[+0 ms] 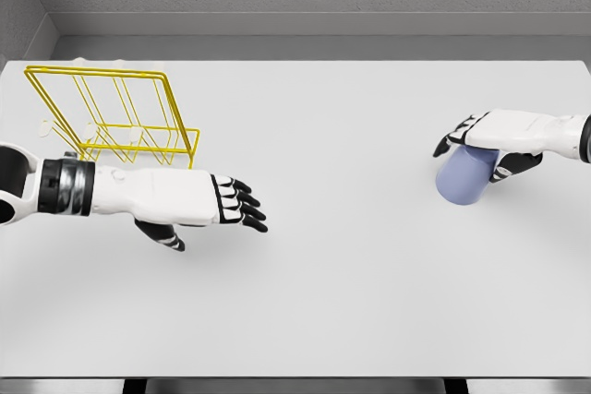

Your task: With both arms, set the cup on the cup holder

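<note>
A pale blue cup (464,175) stands upright at the right of the white table (351,256). My right hand (485,147) covers its top, fingers reaching out past it and thumb at the cup's right side. A yellow wire cup holder (118,117) stands at the back left of the table. My left hand (231,205) hovers just in front of and to the right of the holder, fingers relaxed and pointing right, holding nothing.
A grey wall runs along the table's far edge. The table's front edge (295,377) crosses the bottom of the view.
</note>
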Motion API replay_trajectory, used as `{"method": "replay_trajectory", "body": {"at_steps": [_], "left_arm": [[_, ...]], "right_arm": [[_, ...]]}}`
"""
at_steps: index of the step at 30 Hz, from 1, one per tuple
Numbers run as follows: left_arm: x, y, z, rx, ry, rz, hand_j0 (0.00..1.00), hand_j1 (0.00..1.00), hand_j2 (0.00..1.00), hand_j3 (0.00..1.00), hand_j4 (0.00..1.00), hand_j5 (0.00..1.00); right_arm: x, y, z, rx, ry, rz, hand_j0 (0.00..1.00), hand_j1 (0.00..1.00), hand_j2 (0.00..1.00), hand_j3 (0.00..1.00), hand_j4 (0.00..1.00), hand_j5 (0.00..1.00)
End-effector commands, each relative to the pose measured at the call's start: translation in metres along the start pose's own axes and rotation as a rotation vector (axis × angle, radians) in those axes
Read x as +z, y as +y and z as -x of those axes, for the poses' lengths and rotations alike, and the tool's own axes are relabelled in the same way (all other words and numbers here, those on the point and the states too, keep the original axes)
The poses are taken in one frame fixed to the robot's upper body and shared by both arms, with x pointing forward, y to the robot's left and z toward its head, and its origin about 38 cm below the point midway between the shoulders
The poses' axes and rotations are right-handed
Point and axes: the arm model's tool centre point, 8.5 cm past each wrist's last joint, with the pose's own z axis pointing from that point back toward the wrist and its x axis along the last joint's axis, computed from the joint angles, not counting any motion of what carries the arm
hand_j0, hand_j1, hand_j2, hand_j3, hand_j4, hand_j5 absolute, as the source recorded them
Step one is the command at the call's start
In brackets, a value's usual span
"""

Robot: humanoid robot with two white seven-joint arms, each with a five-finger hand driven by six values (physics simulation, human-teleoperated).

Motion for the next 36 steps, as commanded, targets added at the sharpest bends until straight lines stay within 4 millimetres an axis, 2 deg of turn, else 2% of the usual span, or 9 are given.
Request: {"method": "replay_trajectory", "body": {"at_steps": [1,9,23,30,36], "left_arm": [[0.0,0.0,0.0,0.007,-0.002,-0.003,1.0,1.0,1.0,1.0,1.0,1.0],[-0.001,-0.002,-0.001,0.011,-0.003,-0.002,1.0,1.0,1.0,1.0,1.0,1.0],[-0.001,-0.002,-0.001,0.012,-0.004,-0.001,1.0,1.0,1.0,1.0,1.0,1.0],[0.0,-0.003,0.0,0.013,-0.002,-0.001,1.0,1.0,1.0,1.0,1.0,1.0],[0.0,-0.003,0.0,0.013,-0.002,-0.001,1.0,1.0,1.0,1.0,1.0,1.0]], "right_arm": [[-0.003,0.005,-0.002,0.004,-0.013,-0.018,0.7,0.7,0.7,0.7,0.7,0.7],[-0.003,0.005,-0.003,0.005,-0.017,-0.021,0.62,0.62,0.62,0.62,0.62,0.62],[-0.006,0.004,-0.005,0.009,-0.028,-0.027,0.59,0.59,0.59,0.59,0.59,0.59],[-0.005,0.001,-0.005,0.016,-0.028,-0.022,0.56,0.56,0.56,0.56,0.56,0.56],[0.0,-0.013,-0.007,0.043,-0.037,-0.001,0.56,0.56,0.56,0.56,0.56,0.56]]}}
